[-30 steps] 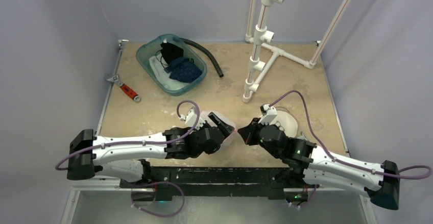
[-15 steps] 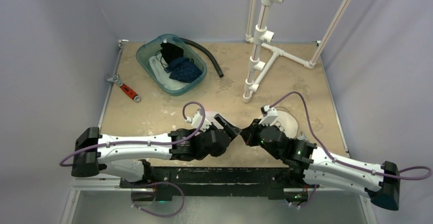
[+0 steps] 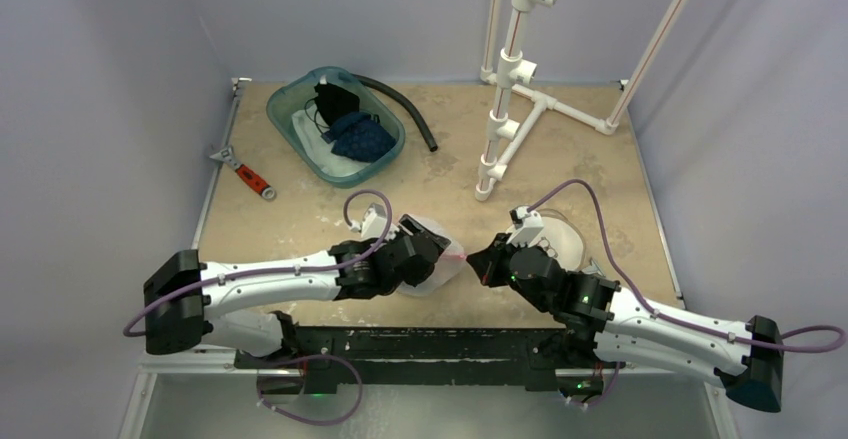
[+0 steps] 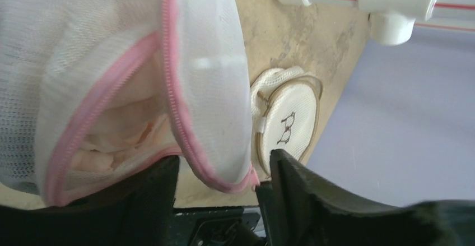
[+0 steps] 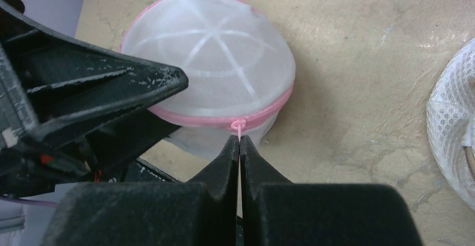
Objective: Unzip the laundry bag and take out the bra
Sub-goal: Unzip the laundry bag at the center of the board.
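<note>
- Near the middle of the counter's [image 3: 580,149] near edge, the laundry bag [image 5: 213,50] is sitting as a white mesh dome between the two claws, with a pink zipper [image 5: 190,117] running round its rim.
- The right claw [image 5: 240,140] is clenching the small pink zipper pull [image 5: 238,125], its fingers pressing together with only the tab between them.
- The left claw [image 4: 224,170] is standing released, its fingers spreading on either side of the bag's pink-edged rim. The mesh is lying between them, but no firm pinch is showing.
- Seen from the left wrist, the zipper is gaping along one stretch. Pale peach fabric, most likely the bra [image 4: 129,137], is showing through the gap and lying wholly inside the mesh.
- Judging by this, the unzipping step is in hand and only partly done, and the removal is not yet begun.
- The next move is calling for the left claw to pinch the rim and anchor the light bag. The right claw should then be drawing the pull round the curve of the rim, away from the anchored spot, rather than tugging straight.
- A second mesh pouch [image 3: 565,239] is lying just beside the right claw, toward the counter's right edge, and wants leaving alone.
</note>
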Robot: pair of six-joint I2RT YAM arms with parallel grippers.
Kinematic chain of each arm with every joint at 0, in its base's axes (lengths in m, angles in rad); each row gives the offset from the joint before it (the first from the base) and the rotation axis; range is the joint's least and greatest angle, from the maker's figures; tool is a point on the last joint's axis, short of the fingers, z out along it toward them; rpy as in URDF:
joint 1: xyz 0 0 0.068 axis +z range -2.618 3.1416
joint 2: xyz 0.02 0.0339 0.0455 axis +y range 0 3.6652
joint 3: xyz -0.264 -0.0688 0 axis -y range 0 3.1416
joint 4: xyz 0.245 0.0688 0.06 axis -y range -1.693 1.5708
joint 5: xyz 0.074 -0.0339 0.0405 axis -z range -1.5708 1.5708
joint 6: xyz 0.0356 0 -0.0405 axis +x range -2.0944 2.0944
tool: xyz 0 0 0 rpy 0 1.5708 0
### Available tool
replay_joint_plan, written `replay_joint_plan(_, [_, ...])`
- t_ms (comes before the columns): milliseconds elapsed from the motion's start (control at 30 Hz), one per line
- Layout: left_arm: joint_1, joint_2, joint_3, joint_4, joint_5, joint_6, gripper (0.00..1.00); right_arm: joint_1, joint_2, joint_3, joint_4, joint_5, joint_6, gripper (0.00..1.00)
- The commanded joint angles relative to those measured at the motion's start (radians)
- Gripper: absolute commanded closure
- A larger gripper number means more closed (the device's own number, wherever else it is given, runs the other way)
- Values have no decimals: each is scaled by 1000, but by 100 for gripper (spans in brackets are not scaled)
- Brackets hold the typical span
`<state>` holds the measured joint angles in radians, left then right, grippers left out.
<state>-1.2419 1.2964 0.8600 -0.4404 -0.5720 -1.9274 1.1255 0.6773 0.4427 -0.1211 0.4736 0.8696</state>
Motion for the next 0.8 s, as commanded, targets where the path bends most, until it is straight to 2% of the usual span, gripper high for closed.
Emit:
replay_joint_plan(0, [54,7,-32,103,20,82,47,1,-14,4,21,-13,-22,100])
replay_joint_plan(133, [80,27,-46,155,56,129,71,1,-23,7,22,-17,-30,100])
replay_joint_plan(333, [114,27,-79,221,95,183,100,1,-36,11,45,-42,-64,100])
replay_joint_plan(767, [227,-184,-65,246,143,349,100,0,-49,3,28,-38,-59,100])
